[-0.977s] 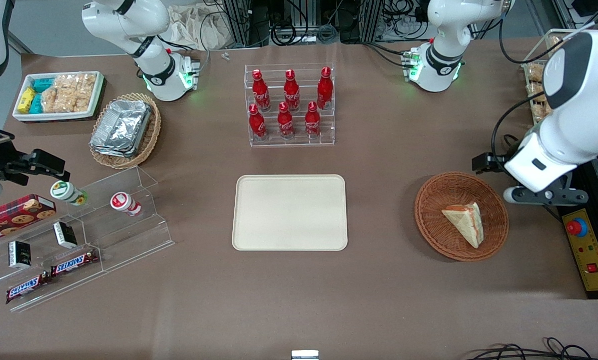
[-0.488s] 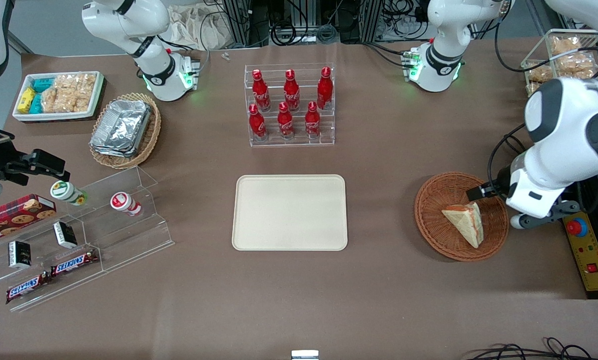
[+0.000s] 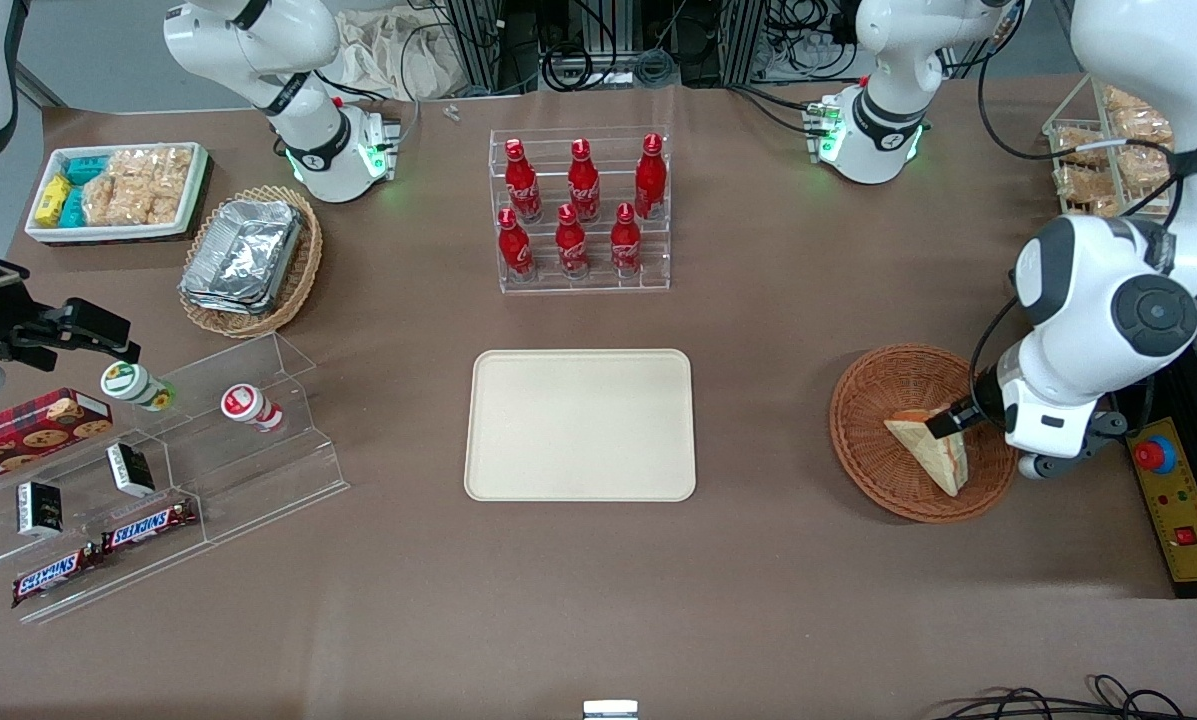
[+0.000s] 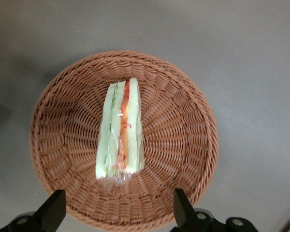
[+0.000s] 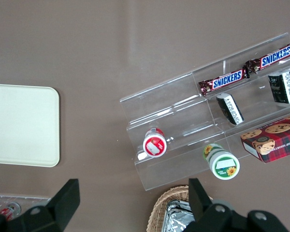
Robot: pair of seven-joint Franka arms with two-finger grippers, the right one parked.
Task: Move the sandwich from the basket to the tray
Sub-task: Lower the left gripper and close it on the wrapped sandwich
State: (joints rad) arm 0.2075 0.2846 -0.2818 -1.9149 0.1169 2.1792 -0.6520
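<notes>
The gripper [image 4: 117, 212] hangs wide open over the round brown wicker basket [image 4: 183, 145], lined up above the wrapped white triangle sandwich [image 4: 120, 133] so as to grab it; the flat cream tray [image 3: 580, 424] waits.

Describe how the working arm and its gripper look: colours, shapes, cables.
The working left arm has glossy white rounded shells with dark grey joint bands and a round grey cap. A black cable loops alongside it. Its gripper, over the reddish-brown woven wicker basket, is a white block with black, tapered fingers, spread wide apart.
</notes>
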